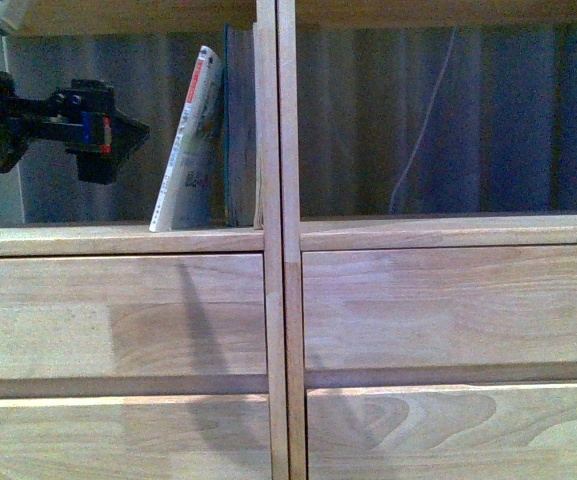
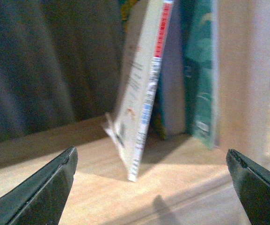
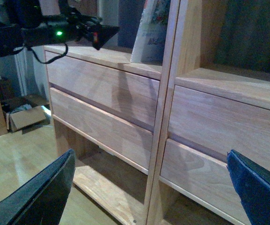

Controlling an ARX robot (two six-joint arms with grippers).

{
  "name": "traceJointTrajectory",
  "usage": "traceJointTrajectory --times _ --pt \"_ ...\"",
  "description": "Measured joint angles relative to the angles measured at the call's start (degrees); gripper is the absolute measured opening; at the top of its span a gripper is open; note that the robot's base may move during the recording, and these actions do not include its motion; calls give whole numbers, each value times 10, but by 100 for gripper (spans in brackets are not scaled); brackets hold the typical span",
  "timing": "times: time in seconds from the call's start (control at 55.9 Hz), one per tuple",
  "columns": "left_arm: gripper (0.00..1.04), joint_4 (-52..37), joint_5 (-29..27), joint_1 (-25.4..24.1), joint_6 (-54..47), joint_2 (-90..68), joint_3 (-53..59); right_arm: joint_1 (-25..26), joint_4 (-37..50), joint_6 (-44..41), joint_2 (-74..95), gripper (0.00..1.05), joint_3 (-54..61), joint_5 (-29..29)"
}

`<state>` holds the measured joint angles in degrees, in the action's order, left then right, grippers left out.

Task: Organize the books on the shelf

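Observation:
A thin white paperback [image 1: 190, 140] leans to the right in the left compartment of the light-wood shelf [image 1: 276, 300]. Its foot rests on the board and its top tips toward a dark-green-edged book [image 1: 238, 125] standing against the central divider. My left gripper [image 1: 128, 128] hovers open in that compartment, just left of the white book and apart from it. In the left wrist view the white paperback [image 2: 142, 89] and the green book [image 2: 202, 70] stand ahead of the open left gripper [image 2: 153, 187]. My right gripper [image 3: 151, 187] is open and holds nothing, low before the drawer fronts.
The right compartment [image 1: 448, 120] shows only a dark curtain behind it and a thin cord [image 1: 423, 130]. Flat drawer fronts [image 1: 118, 315] run below the shelf board. A cardboard box [image 3: 25, 115] sits on the wooden floor beside the bookcase.

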<state>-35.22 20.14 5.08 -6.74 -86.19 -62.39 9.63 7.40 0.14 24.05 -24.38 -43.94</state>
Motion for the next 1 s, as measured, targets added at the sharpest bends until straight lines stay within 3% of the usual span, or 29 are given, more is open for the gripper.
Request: traceJointTrajectory --times 0.125,0.393,0.411,0.465,0.554,0.572,0.679,0.769,0.822,0.93,1.001 --pt "97 0 41 -14 54 96 100 0 0 0 0 98 0 0" --pt "97 26 74 -122 169 332 287 0 0 0 0 98 0 0" --pt "97 30 68 -123 169 340 288 0 0 0 0 98 0 0" --pt "87 119 -39 -104 142 369 280 0 0 0 0 98 0 0" --pt "73 184 -156 -80 104 400 309 0 0 0 0 98 0 0" --pt "70 184 -176 -72 101 404 321 -2 -2 0 -1 97 0 12" --pt "50 169 -196 -54 83 433 382 -79 -88 0 -30 80 9 283" --pt "36 156 -199 -53 78 455 416 -91 -85 0 -50 67 40 411" --pt "26 149 -200 -53 77 471 438 -91 -78 0 -61 56 63 439" --pt "4 141 -200 -52 75 500 477 -94 -81 0 -95 36 99 436" --pt "3 138 -201 -52 74 516 497 -94 -101 0 -130 23 118 438"
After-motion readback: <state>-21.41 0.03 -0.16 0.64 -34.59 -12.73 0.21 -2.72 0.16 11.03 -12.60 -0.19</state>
